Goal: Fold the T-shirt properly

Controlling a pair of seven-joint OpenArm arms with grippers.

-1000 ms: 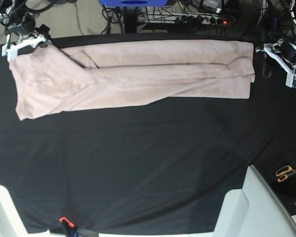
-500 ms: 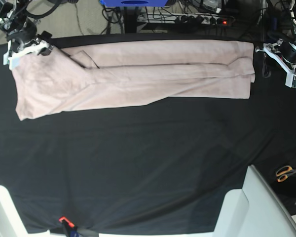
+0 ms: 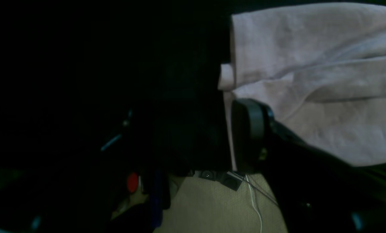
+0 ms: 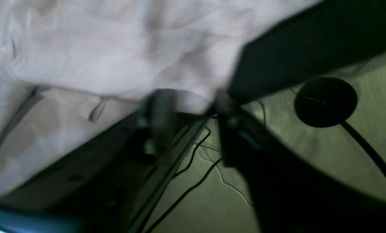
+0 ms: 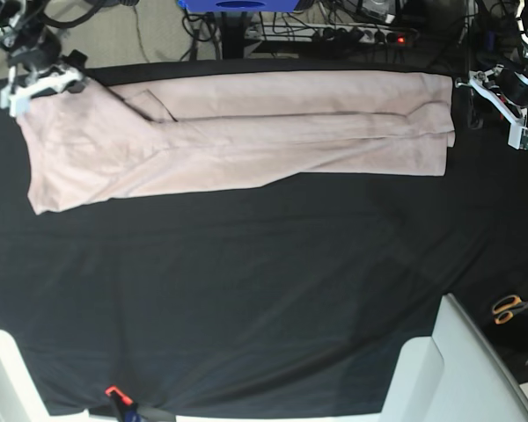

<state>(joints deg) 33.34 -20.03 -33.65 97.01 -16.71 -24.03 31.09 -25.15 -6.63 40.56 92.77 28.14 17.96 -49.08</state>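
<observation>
The pale pink T-shirt lies folded into a long band across the far part of the black tablecloth. My right gripper is down at the shirt's far left corner. In the right wrist view its jaws stand apart, blurred, with the shirt edge just above them and nothing gripped. My left gripper is open beside the shirt's right end, apart from it. The left wrist view shows one dark finger pad next to the shirt hem; the other finger is lost in the dark.
Orange-handled scissors lie at the right edge. A white box-like piece stands at the near right corner. Cables and a power strip run behind the table's far edge. An orange clip sits at the near edge.
My right gripper has shifted slightly toward the far left corner and its jaws have narrowed a little. My left gripper has shifted slightly toward the far edge. The shirt has not moved.
</observation>
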